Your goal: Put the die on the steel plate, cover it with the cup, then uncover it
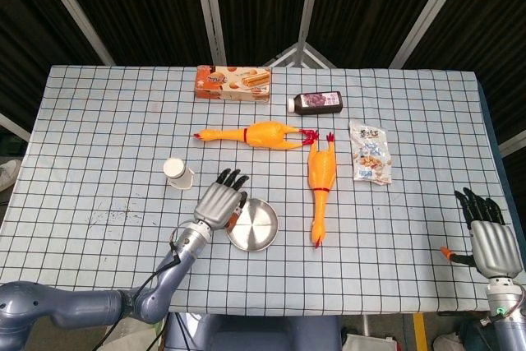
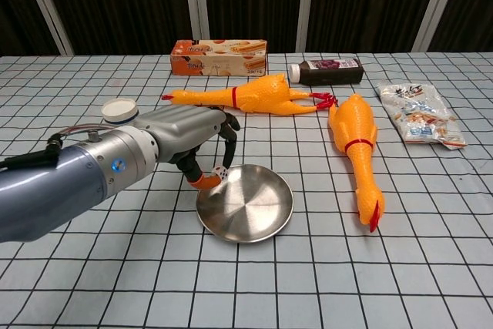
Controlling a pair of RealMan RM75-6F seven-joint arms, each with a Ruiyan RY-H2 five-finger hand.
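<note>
A small white die [image 2: 220, 172] is pinched between the thumb and fingers of my left hand [image 2: 189, 136], just over the left rim of the steel plate [image 2: 246, 206]. In the head view the left hand [image 1: 220, 201] hides the die and sits at the upper-left edge of the plate [image 1: 256, 232]. The white paper cup [image 1: 177, 173] lies left of the hand, apart from it; it also shows behind my forearm as the cup [image 2: 119, 111]. My right hand [image 1: 491, 236] stays at the table's front right edge, fingers extended, holding nothing.
Two orange rubber chickens lie behind and right of the plate, one [image 1: 261, 134] crosswise and one [image 1: 320, 178] lengthwise. A biscuit box [image 1: 233, 82] and a dark bottle [image 1: 316, 103] stand at the back. A snack bag [image 1: 369, 154] lies at the right.
</note>
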